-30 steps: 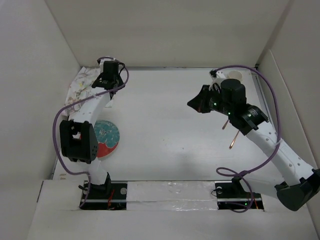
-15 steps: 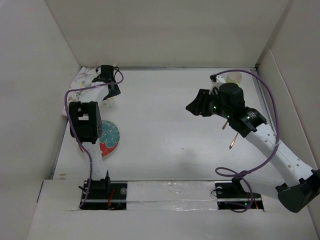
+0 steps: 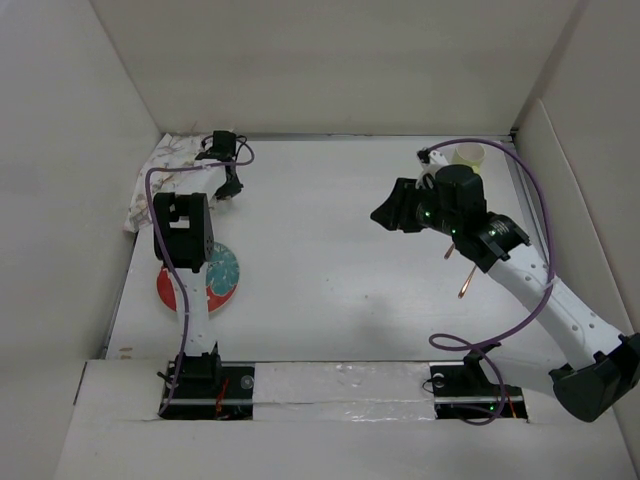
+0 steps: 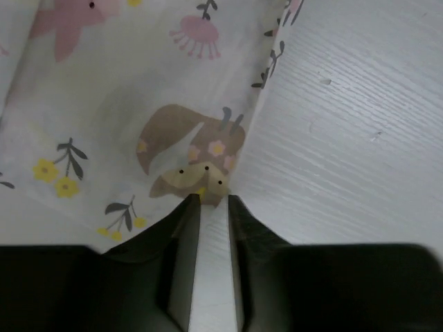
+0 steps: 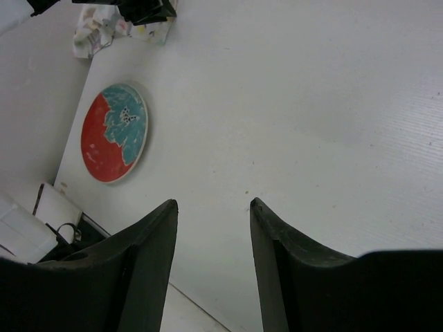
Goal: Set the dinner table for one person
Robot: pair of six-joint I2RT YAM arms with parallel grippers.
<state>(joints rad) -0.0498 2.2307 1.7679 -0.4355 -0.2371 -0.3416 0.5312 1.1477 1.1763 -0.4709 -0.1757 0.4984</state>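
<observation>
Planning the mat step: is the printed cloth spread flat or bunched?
Bunched: the printed cloth lies rumpled in the far-left corner, with an edge folded over in the wrist view.

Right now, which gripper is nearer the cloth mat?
Left. The left gripper has its tips at the edge of the mat, at the far left of the table. The right gripper hangs over the table's right half, well away from the mat.

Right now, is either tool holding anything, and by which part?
Right tool: open, nothing held. Left tool: tips at the edge of the white printed cloth mat; a pinch cannot be told.
</observation>
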